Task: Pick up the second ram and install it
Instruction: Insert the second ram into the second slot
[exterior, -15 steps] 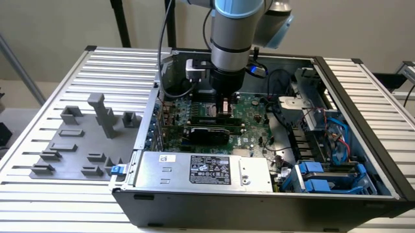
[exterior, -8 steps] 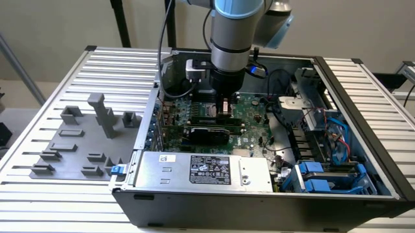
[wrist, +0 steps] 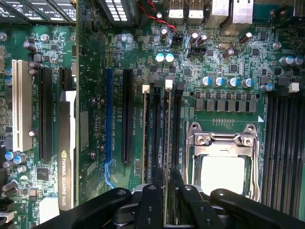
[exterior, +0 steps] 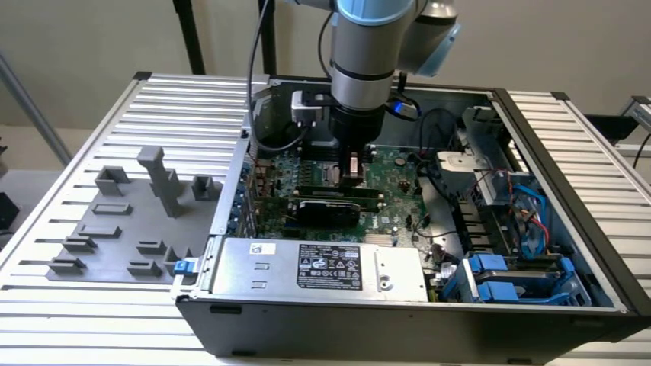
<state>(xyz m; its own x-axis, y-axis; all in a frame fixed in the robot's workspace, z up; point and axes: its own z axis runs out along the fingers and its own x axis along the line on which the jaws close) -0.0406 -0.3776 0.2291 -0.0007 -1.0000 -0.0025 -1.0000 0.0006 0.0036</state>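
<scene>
In the wrist view the second ram is seen edge-on as a thin pale strip. It stands upright in line with a black memory slot beside the silver CPU socket. My gripper is part open around it, one black finger on each side of its near end. A white slot latch sits at the stick's far end. Another thin stick stands in the slot alongside. In the exterior view my gripper reaches straight down onto the motherboard inside the open computer case.
A graphics card stands beside the slots, and more memory slots lie past the socket. The power supply fills the case's front, with cables and blue drive bays on the exterior view's right. A gray fixture lies on the table at its left.
</scene>
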